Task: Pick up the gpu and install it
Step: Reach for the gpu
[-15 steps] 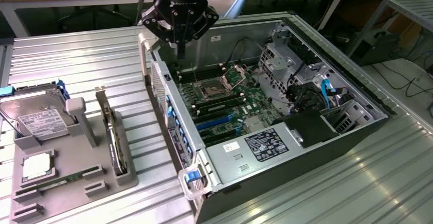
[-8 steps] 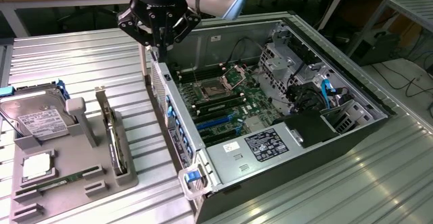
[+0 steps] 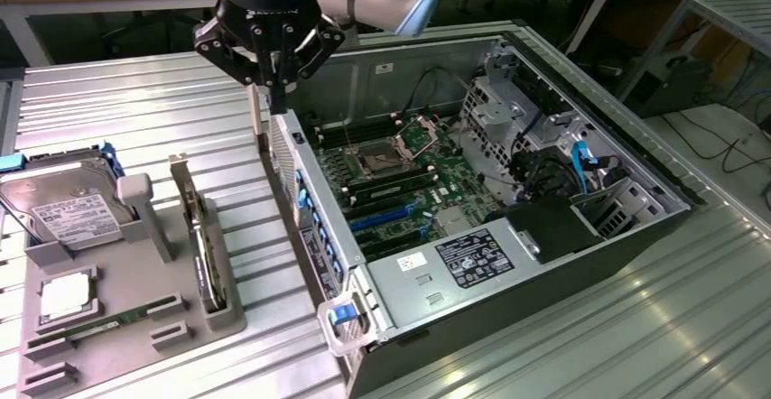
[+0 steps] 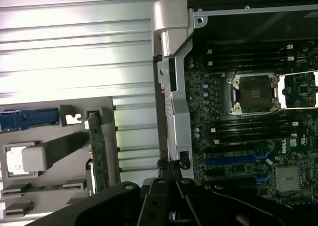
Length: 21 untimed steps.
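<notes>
The gpu [image 3: 201,241] is a thin dark card standing on edge in a slot of the grey holder tray [image 3: 181,327], its silver bracket at the far end. In the wrist view the gpu [image 4: 98,154] appears edge-on in that tray. My gripper [image 3: 278,103] hangs shut with nothing in it over the far rear corner of the open computer case [image 3: 331,264], to the exterior view's right of the gpu and well above it. In the wrist view my gripper [image 4: 168,188] sits over the case's rear wall, with the motherboard [image 4: 248,131] beside it.
A silver hard drive [image 3: 67,205] leans at the tray's far left, with a memory stick [image 3: 108,324] and a square chip [image 3: 67,295] nearer. The case lies on its side on a ribbed metal table [image 3: 157,101]; cables and drive bays [image 3: 566,164] fill its right end.
</notes>
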Each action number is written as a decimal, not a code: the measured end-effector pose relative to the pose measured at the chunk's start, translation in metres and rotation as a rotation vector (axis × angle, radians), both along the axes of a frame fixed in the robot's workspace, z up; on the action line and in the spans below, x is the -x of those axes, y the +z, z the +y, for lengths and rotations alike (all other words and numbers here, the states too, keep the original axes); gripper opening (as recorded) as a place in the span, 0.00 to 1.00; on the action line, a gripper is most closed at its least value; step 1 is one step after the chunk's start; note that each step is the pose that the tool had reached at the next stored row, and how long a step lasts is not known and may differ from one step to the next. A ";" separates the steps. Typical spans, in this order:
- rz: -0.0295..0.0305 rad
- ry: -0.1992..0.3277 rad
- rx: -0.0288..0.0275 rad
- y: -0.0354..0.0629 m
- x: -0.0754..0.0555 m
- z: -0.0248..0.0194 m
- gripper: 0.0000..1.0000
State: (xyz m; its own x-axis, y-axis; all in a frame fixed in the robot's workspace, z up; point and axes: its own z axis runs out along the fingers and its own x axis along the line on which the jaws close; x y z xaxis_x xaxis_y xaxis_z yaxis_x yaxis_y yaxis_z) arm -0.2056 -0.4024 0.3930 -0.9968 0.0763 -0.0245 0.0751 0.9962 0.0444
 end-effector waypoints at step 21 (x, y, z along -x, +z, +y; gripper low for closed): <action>0.0000 0.000 0.0000 -0.0013 0.030 -0.0048 0.11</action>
State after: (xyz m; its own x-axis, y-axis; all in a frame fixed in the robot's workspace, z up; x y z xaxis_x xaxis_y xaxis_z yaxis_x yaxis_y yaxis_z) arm -0.2354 -0.4071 0.3917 -0.9968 0.0763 -0.0245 0.0751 0.9962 0.0444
